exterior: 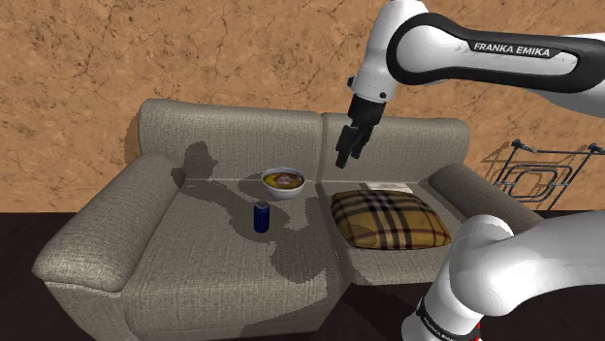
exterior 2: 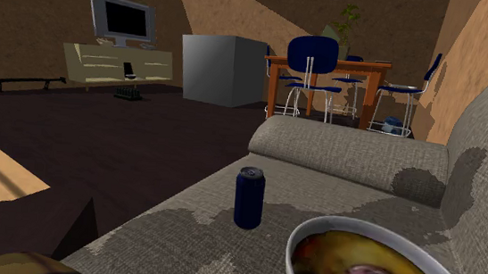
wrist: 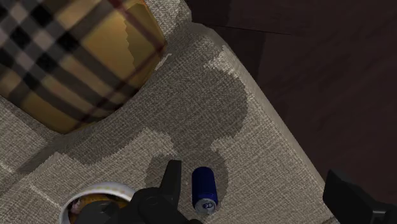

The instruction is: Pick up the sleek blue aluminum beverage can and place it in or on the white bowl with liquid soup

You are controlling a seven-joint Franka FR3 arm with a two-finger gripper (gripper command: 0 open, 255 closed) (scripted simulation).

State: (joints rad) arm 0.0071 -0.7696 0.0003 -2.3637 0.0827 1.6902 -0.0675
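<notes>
A dark blue can [exterior: 261, 216] stands upright on the grey sofa's left seat [exterior: 208, 242], just in front of a white bowl [exterior: 282, 191] holding brownish food. My gripper [exterior: 346, 155] hangs open well above the seat, up by the backrest and off to the shoulder view's right of both. In the second exterior view the can [exterior 2: 249, 197] stands just beyond the bowl's rim [exterior 2: 343, 223]. In the wrist view the can [wrist: 204, 188] sits far below, close to one finger [wrist: 170, 181] of the open gripper [wrist: 257, 186], with the bowl [wrist: 102, 187] beyond that finger.
A tan plaid cushion [exterior: 388, 218] lies on the sofa's right seat, with a flat white sheet [exterior: 385, 185] behind it. A wire-frame stand [exterior: 528, 174] sits past the right armrest. Across the room stand a TV cabinet [exterior 2: 118, 64], a grey box [exterior 2: 223, 69] and a dining table with blue chairs [exterior 2: 328, 71].
</notes>
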